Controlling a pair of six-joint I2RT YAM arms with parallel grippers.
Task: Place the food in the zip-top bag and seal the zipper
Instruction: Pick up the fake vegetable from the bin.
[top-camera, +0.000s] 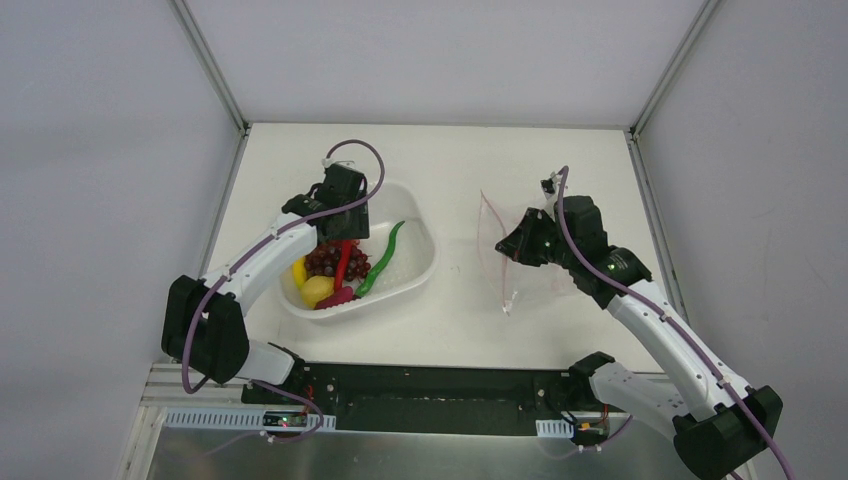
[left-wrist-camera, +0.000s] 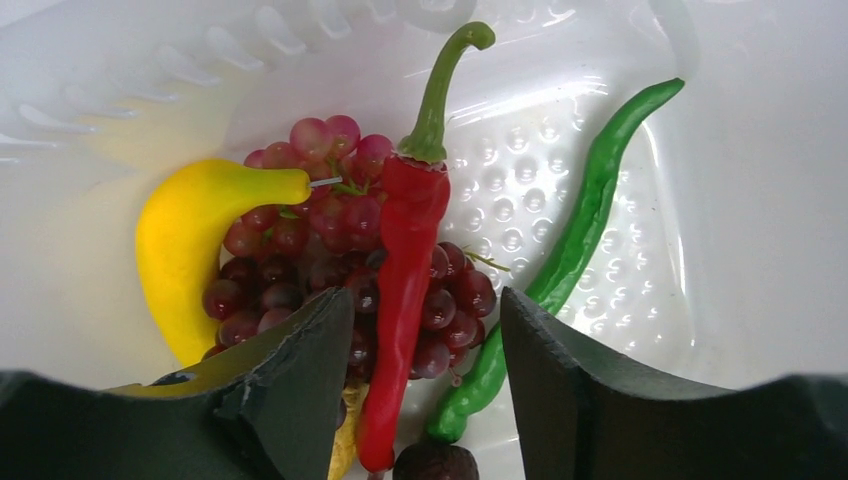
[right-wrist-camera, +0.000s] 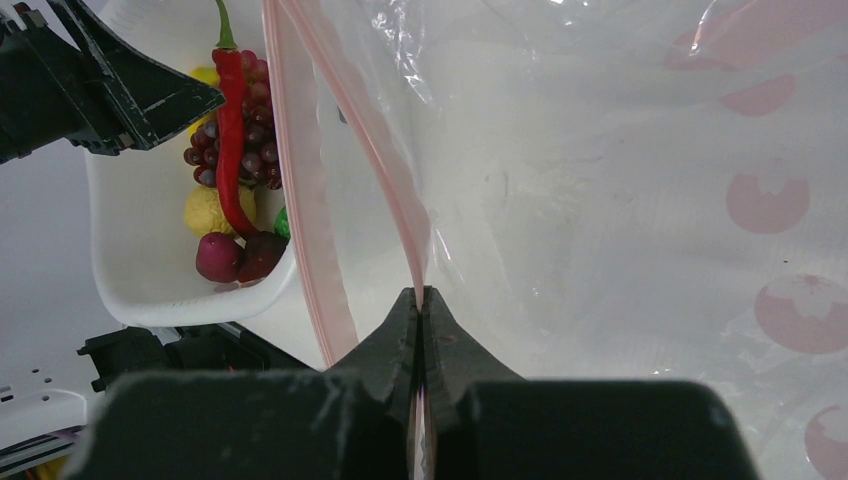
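We take the white translucent plastic tub (top-camera: 412, 264) as our landmark. To its right, apart from it, sits the clear crinkly zip-top bag (right-wrist-camera: 620, 180). The right gripper (right-wrist-camera: 420, 298) is clamped tight on the bag's pink-red zipper strip (right-wrist-camera: 310, 200). The film looks limp and slippery, so we judge the stiffer strip to be the sound place to hold.

All the food lies inside the tub: the yellow toy banana (left-wrist-camera: 180, 250), the dark red grape bunch (left-wrist-camera: 280, 270), the long green chili (left-wrist-camera: 590, 210), the red chili (left-wrist-camera: 405, 260) draped over the grapes, and the round yellow fruit (right-wrist-camera: 208, 210).

Over the tub's middle hangs the left gripper (left-wrist-camera: 425, 340), jaws apart astride the red chili, a gap on each side. These toys look light and smooth (likely hollow), so we would pinch the chili across its thick body, not its thin stem.
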